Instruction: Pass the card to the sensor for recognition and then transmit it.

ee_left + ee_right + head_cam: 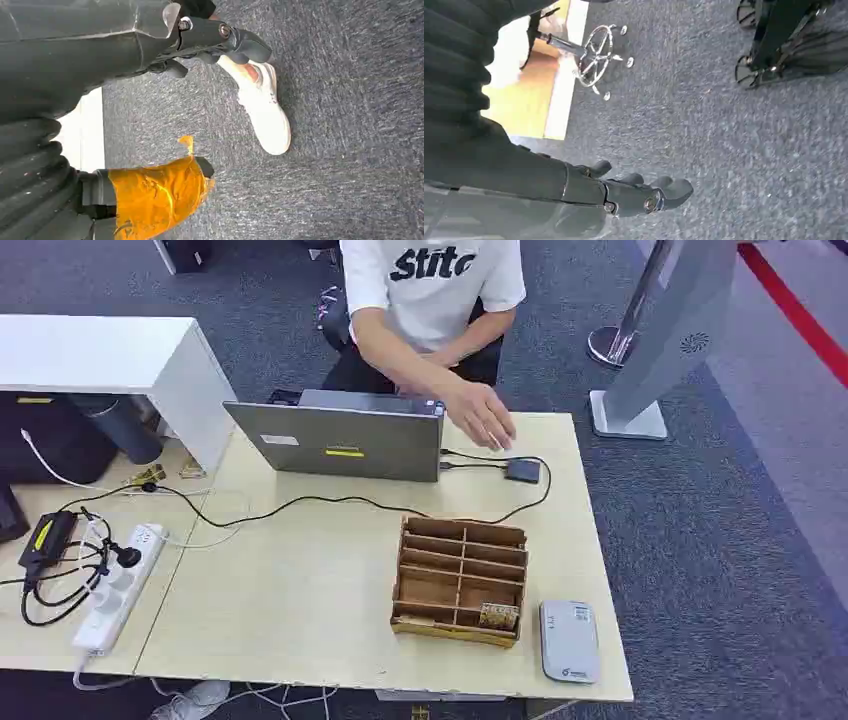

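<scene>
A power strip point(112, 590) lies left on the worktop point(300, 590). The card point(498, 616) sits in the wooden rack point(460, 580), the reader point(568, 640) just right. Both hands hang low, fingers point(664, 192) apart, empty. Reaching could snag the black cable point(330, 502).

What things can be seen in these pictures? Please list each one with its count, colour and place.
table: one, pale wood, centre.
laptop: one, grey, open, far side of table.
wooden organizer: one, brown, compartmented, table's near right part.
card: one, brownish, in the organizer's near right compartment.
sensor: one, light grey, right of the organizer at the table edge.
small dark device: one, cabled, right of laptop.
power strip: one, white, left.
white cabinet: one, far left.
person: one, white shirt, behind the laptop, hand over the table.
left hand: dark, over carpet, holding nothing.
right hand: dark, over carpet, holding nothing.
</scene>
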Motion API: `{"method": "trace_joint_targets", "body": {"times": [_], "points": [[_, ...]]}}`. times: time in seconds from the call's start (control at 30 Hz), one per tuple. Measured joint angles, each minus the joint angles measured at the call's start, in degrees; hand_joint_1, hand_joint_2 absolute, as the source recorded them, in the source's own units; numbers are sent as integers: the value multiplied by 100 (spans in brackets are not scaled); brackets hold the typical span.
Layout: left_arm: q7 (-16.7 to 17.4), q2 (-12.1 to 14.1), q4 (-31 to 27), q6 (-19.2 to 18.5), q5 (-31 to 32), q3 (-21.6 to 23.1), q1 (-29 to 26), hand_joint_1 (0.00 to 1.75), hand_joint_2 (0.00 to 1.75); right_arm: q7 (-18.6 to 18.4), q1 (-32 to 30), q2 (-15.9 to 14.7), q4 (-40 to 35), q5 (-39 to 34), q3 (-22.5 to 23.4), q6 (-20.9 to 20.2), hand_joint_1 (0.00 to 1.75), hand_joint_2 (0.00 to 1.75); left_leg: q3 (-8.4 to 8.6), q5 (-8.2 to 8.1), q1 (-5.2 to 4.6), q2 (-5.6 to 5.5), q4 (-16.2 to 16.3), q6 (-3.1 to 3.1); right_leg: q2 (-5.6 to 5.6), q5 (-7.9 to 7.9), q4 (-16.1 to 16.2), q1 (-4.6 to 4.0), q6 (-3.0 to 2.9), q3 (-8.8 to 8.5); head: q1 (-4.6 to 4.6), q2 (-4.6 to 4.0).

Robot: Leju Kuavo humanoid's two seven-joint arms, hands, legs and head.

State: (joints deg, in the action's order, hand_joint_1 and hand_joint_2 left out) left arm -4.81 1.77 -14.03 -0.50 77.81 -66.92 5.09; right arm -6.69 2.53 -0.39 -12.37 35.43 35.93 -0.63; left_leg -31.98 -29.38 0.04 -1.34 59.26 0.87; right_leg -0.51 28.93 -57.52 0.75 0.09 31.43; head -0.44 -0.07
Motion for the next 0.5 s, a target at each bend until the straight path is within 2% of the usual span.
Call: {"method": "trace_joint_targets", "body": {"times": [0.13, 0.23, 0.37, 0.5], "points": [[2, 0, 0, 13, -22, 57, -1, 0, 175, 291, 2, 0, -2, -121, 15, 77, 0, 175, 0, 0, 1, 0, 0, 0, 0, 0, 0, 0, 0, -1, 0, 0], [-4, 0, 0, 15, -123, 55, -2, 0, 175, 704, 8, 0, -18, -611, 243, 133, 0, 175, 0, 0, 1, 0, 0, 0, 0, 0, 0, 2, 0, -2, -2, 0], [-85, 15, 0, 15, -188, 55, -2, 0, 175, 1566, 55, -33, -96, -1634, 939, 48, 0, 175, 0, 0, 0, 0, 0, 0, 0, 0, 0, 2, 0, -2, -2, 0], [-120, 41, 0, 15, -225, 55, -3, 0, 175, 2229, 108, -138, -197, -1991, 1518, -284, 0, 175, 0, 0, -1, -1, 0, 0, 0, 0, 0, 3, 0, -2, -2, 0]]}}
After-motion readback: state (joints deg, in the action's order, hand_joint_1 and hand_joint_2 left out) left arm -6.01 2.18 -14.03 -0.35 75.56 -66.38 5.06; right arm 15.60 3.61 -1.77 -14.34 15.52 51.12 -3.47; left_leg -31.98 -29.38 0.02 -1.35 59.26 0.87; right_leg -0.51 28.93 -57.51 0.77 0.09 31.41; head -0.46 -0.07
